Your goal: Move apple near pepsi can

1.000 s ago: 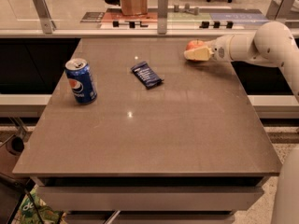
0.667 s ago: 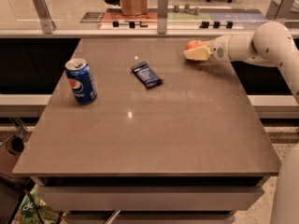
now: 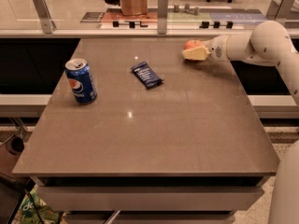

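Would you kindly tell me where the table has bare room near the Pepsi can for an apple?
Bare table lies between the pepsi can and the snack packet, and across the whole near half in front of both. The far right corner is crowded: the gripper sits there at the apple.

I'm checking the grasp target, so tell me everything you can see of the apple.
The apple is small, round and red-orange. Only its upper part shows; the gripper, at the table's far right, covers its lower part. Whether it rests on the table cannot be told. The pepsi can stands far off at the left.
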